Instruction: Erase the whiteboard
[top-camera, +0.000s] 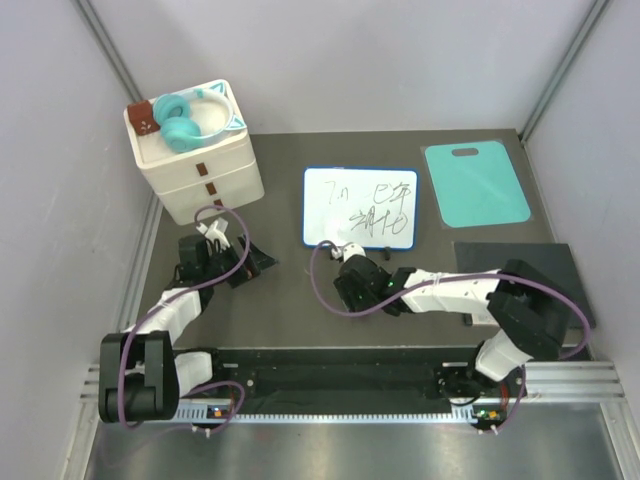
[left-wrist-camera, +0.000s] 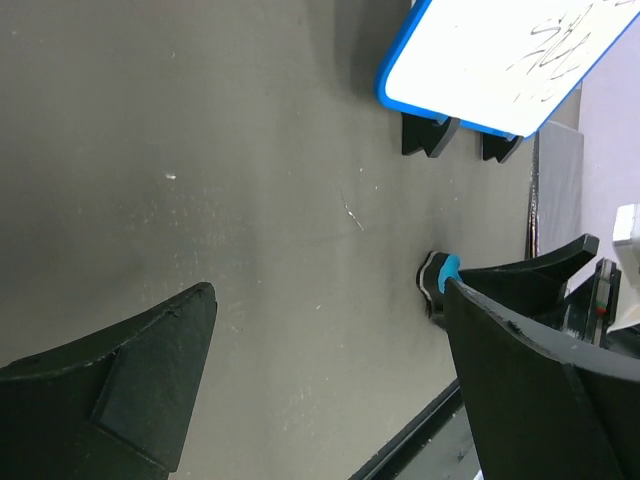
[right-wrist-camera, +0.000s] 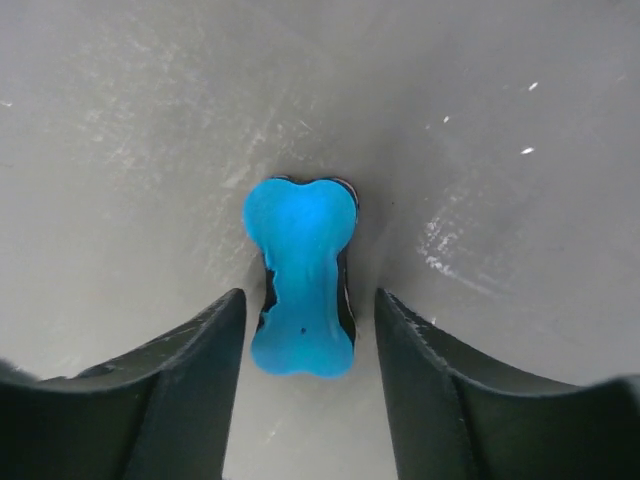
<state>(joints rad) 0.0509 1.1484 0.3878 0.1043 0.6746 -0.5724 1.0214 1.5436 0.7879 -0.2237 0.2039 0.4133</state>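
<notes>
The whiteboard (top-camera: 360, 207) stands on small black feet at the table's middle back, with black scribbles on its right half. It also shows in the left wrist view (left-wrist-camera: 500, 60). A blue bone-shaped eraser (right-wrist-camera: 300, 275) lies flat on the table in front of the board. My right gripper (right-wrist-camera: 308, 310) is open, one finger on each side of the eraser's near end, neither touching it. In the top view my right gripper (top-camera: 347, 288) hides the eraser. My left gripper (top-camera: 252, 262) is open and empty, left of the board. The eraser peeks out behind its right finger (left-wrist-camera: 447, 270).
A white stacked drawer box (top-camera: 205, 175) holding teal headphones (top-camera: 185, 122) stands at the back left. A teal mat (top-camera: 475, 185) with a handle slot lies at the back right. A dark pad (top-camera: 515, 265) lies under the right arm. A metal rail (top-camera: 400, 390) runs along the near edge.
</notes>
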